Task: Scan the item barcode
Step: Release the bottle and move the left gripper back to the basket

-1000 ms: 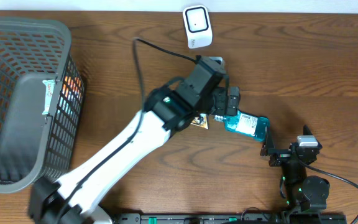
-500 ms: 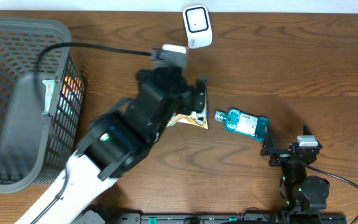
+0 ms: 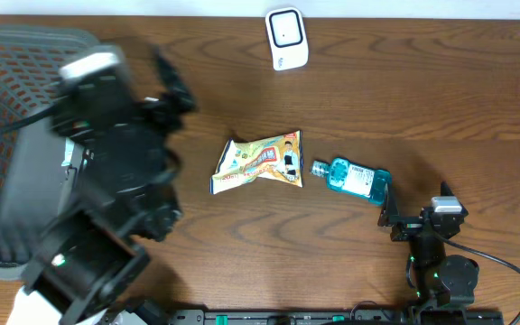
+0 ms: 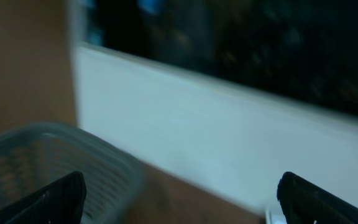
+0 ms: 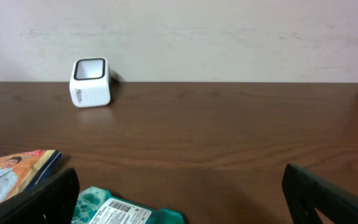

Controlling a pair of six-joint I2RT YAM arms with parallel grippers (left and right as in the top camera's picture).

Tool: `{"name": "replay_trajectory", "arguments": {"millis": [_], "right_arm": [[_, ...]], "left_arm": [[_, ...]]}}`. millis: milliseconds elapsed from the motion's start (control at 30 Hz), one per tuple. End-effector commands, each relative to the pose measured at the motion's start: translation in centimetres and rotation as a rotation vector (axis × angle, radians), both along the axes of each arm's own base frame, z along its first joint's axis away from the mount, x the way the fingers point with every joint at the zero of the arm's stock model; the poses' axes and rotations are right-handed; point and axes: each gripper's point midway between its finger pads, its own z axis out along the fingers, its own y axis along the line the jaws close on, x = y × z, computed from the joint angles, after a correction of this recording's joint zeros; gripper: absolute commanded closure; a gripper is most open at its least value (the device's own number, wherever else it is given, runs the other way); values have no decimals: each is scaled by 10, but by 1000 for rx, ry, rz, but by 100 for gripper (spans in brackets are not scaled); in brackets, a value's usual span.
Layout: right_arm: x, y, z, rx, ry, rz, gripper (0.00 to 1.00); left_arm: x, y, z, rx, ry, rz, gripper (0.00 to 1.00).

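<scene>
A teal bottle point(image 3: 355, 178) lies on its side on the wooden table, its white barcode label point(image 5: 114, 214) facing up. A colourful snack bag point(image 3: 260, 162) lies flat just left of it. The white scanner point(image 3: 287, 38) stands at the table's far edge, also visible as the scanner point(image 5: 91, 82) in the right wrist view. My left gripper point(image 4: 182, 205) is open and empty, blurred, high over the basket side point(image 3: 165, 90). My right gripper point(image 3: 418, 215) rests open just right of the bottle, nothing between its fingers point(image 5: 42, 199).
A grey mesh basket point(image 3: 25, 41) fills the left end of the table, partly covered by my left arm, with some packaged goods inside. The basket point(image 4: 55, 149) shows blurred in the left wrist view. A pale wall runs behind the table.
My left arm has swung from over the bottle and snack bag leftward to above the basket, uncovering the snack bag. Bottle, bag and right arm have stayed put.
</scene>
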Motion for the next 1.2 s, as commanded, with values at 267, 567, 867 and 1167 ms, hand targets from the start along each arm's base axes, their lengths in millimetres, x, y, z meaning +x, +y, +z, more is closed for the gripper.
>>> {"name": "replay_trajectory", "arguments": {"millis": [267,567,867,1167], "right_arm": [[0,-2,0,14,1,-10,1],[0,-2,0,14,1,-10,1],[0,-2,0,14,1,-10,1],[0,-2,0,14,1,-10,1]], "left_arm": [[-56,118,43,-112,-200,494,2],[-71,162,41,-90,-205,694,2],[-50,197,13,2,-57,853,2],[-4,226,-48,-28,123,826,2]]}}
